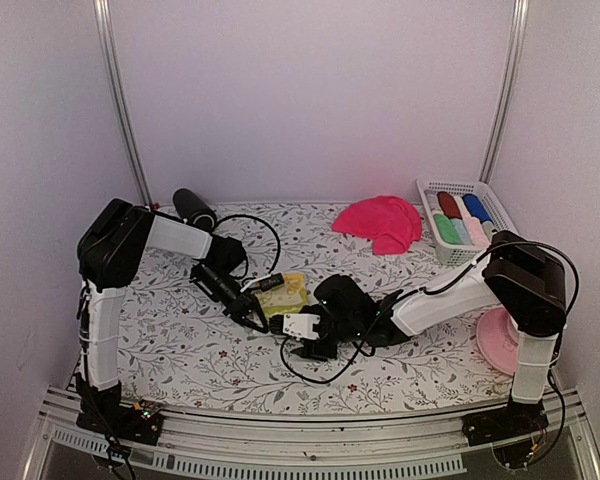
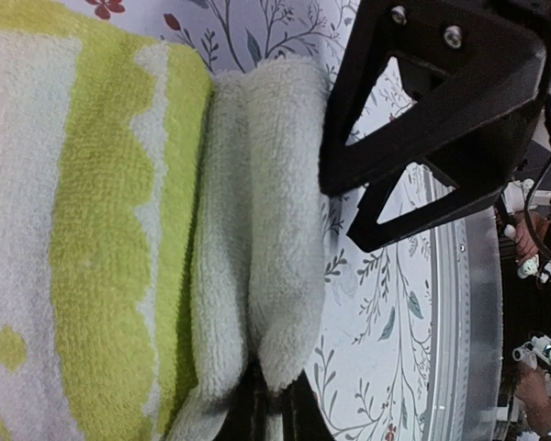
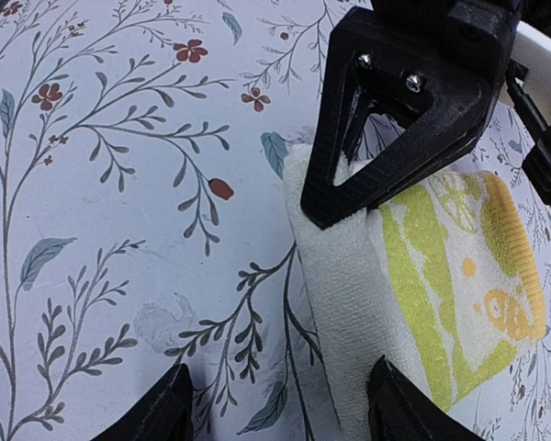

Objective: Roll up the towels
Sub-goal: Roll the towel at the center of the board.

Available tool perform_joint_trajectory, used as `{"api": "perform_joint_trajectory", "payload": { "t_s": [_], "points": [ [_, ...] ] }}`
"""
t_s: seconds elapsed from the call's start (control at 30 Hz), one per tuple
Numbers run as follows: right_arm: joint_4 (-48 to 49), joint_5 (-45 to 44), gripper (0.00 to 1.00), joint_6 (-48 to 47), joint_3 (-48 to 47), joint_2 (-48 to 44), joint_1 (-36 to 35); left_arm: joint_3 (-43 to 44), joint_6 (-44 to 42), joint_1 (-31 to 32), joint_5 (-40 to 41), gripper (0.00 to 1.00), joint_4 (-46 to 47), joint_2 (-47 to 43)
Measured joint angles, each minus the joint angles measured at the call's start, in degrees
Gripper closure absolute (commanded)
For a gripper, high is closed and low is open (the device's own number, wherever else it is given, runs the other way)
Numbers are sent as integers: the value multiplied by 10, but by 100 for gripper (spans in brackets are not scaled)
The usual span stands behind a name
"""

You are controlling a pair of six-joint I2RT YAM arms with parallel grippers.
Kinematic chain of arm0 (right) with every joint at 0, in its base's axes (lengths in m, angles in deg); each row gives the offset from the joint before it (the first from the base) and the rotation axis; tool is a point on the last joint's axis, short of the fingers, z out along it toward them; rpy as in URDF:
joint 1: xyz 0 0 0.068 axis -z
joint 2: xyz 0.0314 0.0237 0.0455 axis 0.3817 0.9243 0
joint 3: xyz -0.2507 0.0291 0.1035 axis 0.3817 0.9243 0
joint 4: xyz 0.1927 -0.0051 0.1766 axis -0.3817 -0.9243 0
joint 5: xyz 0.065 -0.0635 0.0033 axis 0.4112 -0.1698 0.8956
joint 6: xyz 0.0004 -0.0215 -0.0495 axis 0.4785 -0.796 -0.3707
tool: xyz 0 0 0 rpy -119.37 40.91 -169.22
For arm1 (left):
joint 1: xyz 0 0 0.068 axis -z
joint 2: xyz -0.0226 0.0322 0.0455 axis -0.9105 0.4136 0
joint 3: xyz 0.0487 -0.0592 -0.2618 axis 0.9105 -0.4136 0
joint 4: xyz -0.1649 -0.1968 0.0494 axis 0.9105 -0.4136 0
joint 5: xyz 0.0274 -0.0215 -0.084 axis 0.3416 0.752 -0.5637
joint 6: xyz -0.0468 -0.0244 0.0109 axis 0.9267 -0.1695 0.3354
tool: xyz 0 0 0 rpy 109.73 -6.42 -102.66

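Note:
A yellow-and-white patterned towel (image 1: 288, 292) lies on the floral table mid-front. It fills the left wrist view (image 2: 101, 230), its white near edge folded up into a thick ridge. My left gripper (image 2: 274, 402) is shut on that folded edge at one end; in the top view it (image 1: 260, 320) is at the towel's front-left corner. My right gripper (image 3: 285, 418) is open, low over the table, with the same white edge (image 3: 349, 303) running between its fingers. From above it (image 1: 292, 338) sits just in front of the towel. A hot pink towel (image 1: 380, 222) lies crumpled at the back.
A white basket (image 1: 427, 190) at the back right holds several rolled towels, red, blue, green and pale. A black cylinder (image 1: 193, 208) lies at the back left. A pink plate (image 1: 502, 342) sits by the right arm's base. The metal table rail (image 2: 477, 303) runs along the front edge.

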Motion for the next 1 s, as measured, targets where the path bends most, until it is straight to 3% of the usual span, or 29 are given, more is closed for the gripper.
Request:
{"api": "perform_joint_trajectory", "payload": {
  "t_s": [0.33,0.47,0.63,0.83,1.0],
  "points": [
    [0,-21,36,-3,-19,12,0,0,1,0,0,100,-1,0],
    [-1,-43,44,-4,-36,33,0,1,1,0,0,100,-2,1],
    [-4,-55,61,-7,-52,48,0,4,0,0,-1,97,-5,3],
    [-12,-68,78,-10,-72,64,0,8,-2,0,1,75,-15,3],
    [-18,-70,85,-5,-80,67,4,9,-10,-1,13,47,-26,-16]
  ]
}}
